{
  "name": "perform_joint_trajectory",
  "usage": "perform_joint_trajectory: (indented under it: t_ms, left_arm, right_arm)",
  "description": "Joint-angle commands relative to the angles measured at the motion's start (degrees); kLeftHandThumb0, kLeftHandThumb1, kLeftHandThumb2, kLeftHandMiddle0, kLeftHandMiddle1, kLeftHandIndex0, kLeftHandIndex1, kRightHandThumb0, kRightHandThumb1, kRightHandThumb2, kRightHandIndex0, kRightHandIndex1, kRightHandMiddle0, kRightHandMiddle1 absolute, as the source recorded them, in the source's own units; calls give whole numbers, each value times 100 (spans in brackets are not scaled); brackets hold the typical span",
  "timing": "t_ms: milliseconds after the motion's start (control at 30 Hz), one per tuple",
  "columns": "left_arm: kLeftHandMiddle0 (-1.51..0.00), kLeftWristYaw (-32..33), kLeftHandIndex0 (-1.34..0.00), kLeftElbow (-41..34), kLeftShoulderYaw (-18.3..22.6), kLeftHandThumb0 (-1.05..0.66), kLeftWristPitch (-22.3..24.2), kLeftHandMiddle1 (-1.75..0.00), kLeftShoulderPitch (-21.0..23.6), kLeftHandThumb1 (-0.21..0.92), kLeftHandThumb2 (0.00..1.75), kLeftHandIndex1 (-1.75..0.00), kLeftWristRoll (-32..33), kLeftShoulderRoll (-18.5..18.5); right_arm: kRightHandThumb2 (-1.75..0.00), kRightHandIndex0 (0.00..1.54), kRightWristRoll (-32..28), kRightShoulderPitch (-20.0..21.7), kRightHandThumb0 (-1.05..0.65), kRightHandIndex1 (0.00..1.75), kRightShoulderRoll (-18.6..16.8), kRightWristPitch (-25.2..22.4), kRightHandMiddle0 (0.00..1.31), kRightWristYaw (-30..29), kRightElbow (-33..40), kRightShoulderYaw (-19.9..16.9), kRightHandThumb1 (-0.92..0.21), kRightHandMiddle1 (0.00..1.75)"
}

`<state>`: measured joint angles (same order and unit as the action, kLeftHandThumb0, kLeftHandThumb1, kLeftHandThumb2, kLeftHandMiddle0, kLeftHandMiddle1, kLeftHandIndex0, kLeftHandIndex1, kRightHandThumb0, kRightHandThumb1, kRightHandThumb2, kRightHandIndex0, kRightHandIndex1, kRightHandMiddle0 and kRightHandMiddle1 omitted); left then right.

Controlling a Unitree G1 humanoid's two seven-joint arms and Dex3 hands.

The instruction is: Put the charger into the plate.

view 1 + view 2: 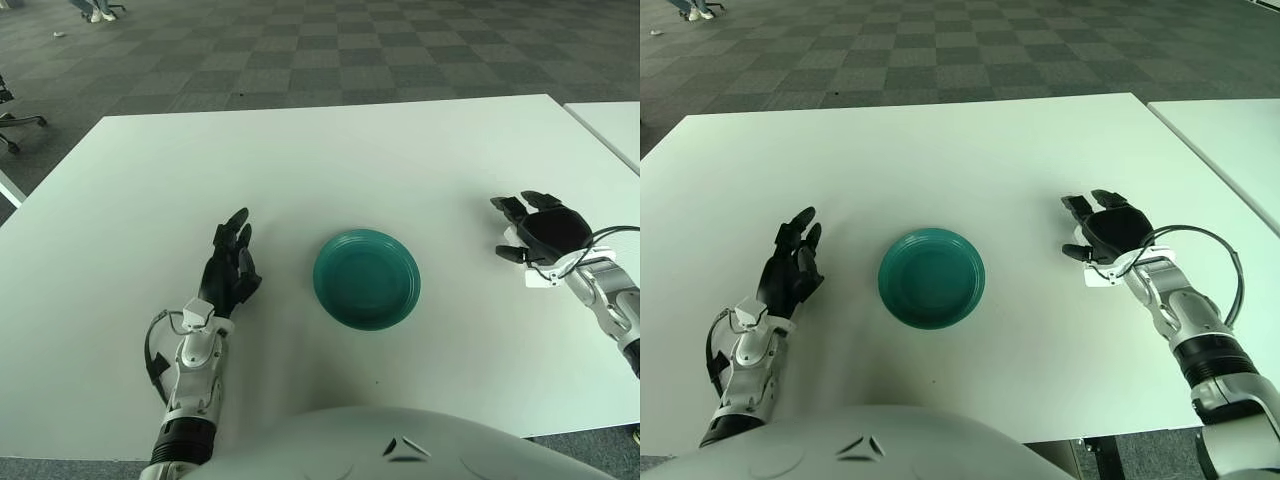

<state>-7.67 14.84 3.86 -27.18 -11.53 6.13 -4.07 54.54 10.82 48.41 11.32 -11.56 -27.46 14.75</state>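
A teal round plate (pixel 366 277) sits on the white table (pixel 330 160), in front of me at the middle, with nothing in it. My right hand (pixel 530 228) shows palm down over the table to the right of the plate, about a hand's width from its rim. No charger shows plainly; a small white piece (pixel 1102 277) shows at the hand's wrist side, and I cannot tell whether it is the charger or part of the hand. My left hand (pixel 232 256) shows left of the plate, fingers stretched forward and empty.
A second white table (pixel 612 125) stands to the right across a narrow gap. The floor beyond is grey checkered carpet. A black cable (pixel 1210 240) loops off my right wrist.
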Motion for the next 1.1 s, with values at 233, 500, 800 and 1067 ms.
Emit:
perform_joint_trajectory:
  t_ms: [233,500,800,1067]
  left_arm:
    - [-24,-81,0,452,69,-82,223,0,-228,92,100,-58,-32,-118]
    - [-25,-209,0,549,116,-81,138,-1,-196,92,100,-61,88,-144]
    - [-24,-273,0,534,164,-79,138,0,-207,92,100,-62,187,-148]
    - [-23,-284,0,458,189,-77,161,0,-238,92,99,-58,173,-171]
  right_arm:
    - [-78,25,-241,87,-95,1,-293,185,0,-222,-1107,420,-92,43]
    - [-74,28,-384,387,-94,2,-552,281,0,-484,-2173,670,-92,44]
    - [-71,27,-596,641,-97,1,-793,507,0,-781,-3167,831,-92,46]
    - [-69,25,-778,602,-96,0,-1058,492,0,-1031,-3503,974,-92,43]
